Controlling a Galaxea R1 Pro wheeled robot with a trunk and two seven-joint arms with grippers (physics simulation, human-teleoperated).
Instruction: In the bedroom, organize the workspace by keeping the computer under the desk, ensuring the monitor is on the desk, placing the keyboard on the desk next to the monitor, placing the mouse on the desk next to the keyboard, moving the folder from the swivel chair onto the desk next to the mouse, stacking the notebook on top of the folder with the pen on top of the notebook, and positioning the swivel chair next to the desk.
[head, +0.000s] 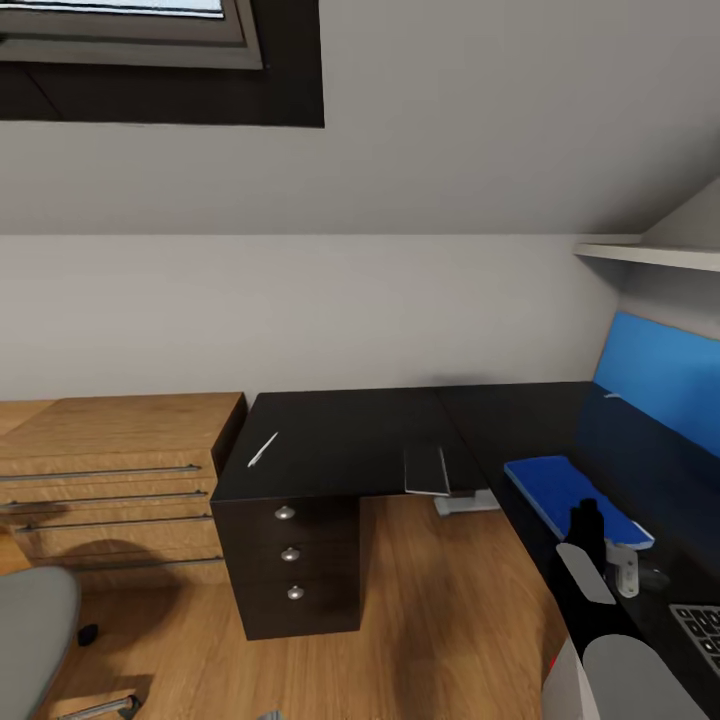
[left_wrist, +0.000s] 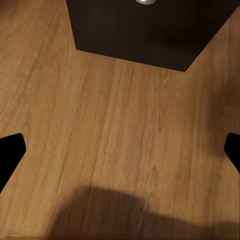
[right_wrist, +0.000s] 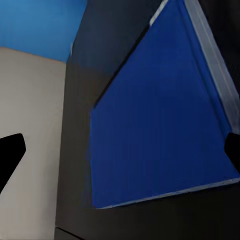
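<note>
The black-topped desk (head: 340, 440) stands in the corner on a drawer unit (head: 290, 560). A white pen (head: 262, 450) lies near its left edge, and a flat grey notebook (head: 427, 470) lies at the inner front edge. On the right wing lies the blue folder (head: 565, 492) (right_wrist: 160, 125). My right gripper (head: 590, 520) (right_wrist: 120, 155) hovers open just above it. A corner of the keyboard (head: 700, 628) shows at the right, with a small dark shape, perhaps the mouse (head: 655, 578), beside it. My left gripper (left_wrist: 120, 155) hangs open over the wooden floor (left_wrist: 115, 130). The swivel chair seat (head: 30, 640) is at the lower left. Monitor and computer are out of view.
A low light-wood cabinet (head: 110, 470) with bar handles abuts the desk's left side. A blue panel (head: 660, 380) backs the right wing under a white shelf (head: 645, 252). The desk's white leg (head: 465, 503) stands in the inner corner. Wooden floor (head: 440, 610) lies open between the wings.
</note>
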